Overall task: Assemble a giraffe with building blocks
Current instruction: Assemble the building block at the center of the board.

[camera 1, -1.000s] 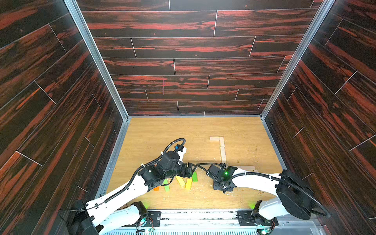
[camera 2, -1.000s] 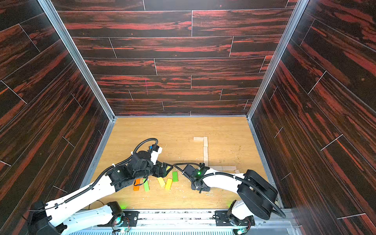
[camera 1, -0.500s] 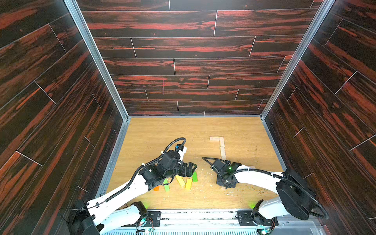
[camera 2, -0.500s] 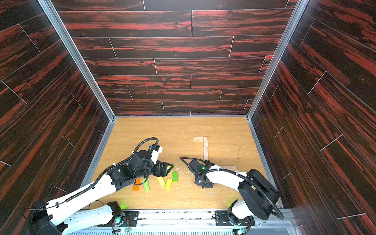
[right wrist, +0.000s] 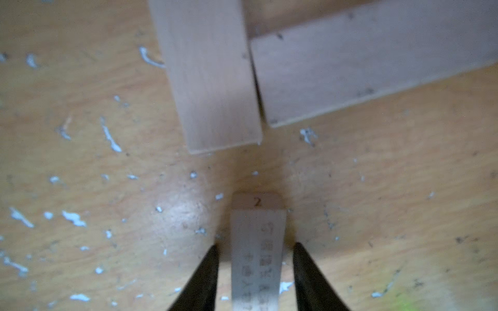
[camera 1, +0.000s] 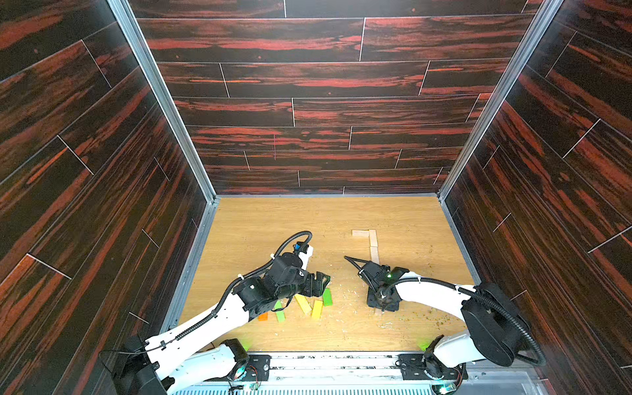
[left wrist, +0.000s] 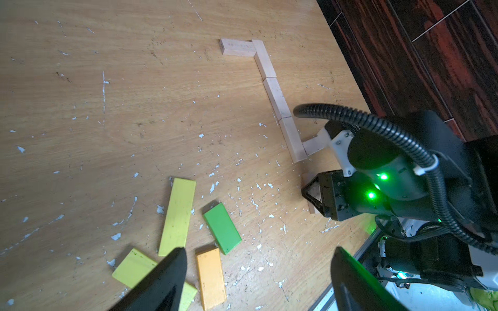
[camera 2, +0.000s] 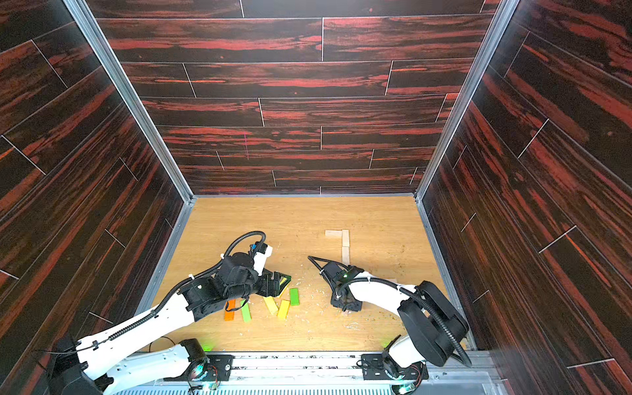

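The left end effector (left wrist: 260,251) hovers wide open and empty above the coloured planks. A yellow plank (left wrist: 177,215), a green plank (left wrist: 222,229) and an orange plank (left wrist: 211,278) lie flat and loose on the surface (camera 1: 273,222). To the right of them, the pale planks (camera 1: 373,237) form an L-shaped row, end touching end. Furthest right, the right end effector (right wrist: 255,245) is a little open around one printed pale plank (right wrist: 258,269), with a thin gap on each side, so it grips nothing. The planks look light, stiff and smooth, and I judge they slide easily. The best hold is across the two long sides, near the middle.
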Controlling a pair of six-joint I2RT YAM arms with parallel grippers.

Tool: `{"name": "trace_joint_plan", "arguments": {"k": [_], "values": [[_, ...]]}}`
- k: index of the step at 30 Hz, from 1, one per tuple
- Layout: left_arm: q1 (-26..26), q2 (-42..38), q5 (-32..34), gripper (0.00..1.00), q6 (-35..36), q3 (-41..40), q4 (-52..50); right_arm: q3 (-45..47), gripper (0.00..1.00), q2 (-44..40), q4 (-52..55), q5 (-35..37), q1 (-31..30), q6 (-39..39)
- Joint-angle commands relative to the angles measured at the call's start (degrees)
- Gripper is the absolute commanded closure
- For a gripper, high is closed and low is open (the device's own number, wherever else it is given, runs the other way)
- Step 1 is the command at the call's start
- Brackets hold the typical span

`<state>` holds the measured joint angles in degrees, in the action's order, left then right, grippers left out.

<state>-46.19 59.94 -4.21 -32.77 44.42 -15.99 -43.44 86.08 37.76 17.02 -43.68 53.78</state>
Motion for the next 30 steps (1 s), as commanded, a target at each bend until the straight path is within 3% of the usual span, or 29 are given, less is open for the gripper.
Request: {"name": "trace_joint_plan", "arguments": {"k": [1, 4, 9, 13, 30], "values": [[-0.17, -1.06, 1.01, 0.14, 0.86, 0.88, -0.36, -1.21, 0.5, 1.98, 1.48, -0.66, 0.09, -0.17], [-0.17, -0.72, 0.85, 0.14, 0.87, 0.93, -0.33, -1.12, 0.53, 2.02, 1.53, -1.06, 0.24, -0.12], [-0.14, -0.03, 0.75, 0.14, 0.92, 1.03, -0.06, -0.86, 0.69, 2.25, 1.22, -1.9, 0.88, -0.68], [-0.14, 0.25, 0.74, 0.14, 1.04, 1.1, -0.05, -1.03, 0.77, 2.32, 1.1, -1.84, 1.56, -1.56], [-0.11, 1.55, 1.02, 0.14, 1.28, 1.19, 0.39, -2.66, 0.77, 4.4, 0.05, -2.16, 5.52, -5.8]]}}
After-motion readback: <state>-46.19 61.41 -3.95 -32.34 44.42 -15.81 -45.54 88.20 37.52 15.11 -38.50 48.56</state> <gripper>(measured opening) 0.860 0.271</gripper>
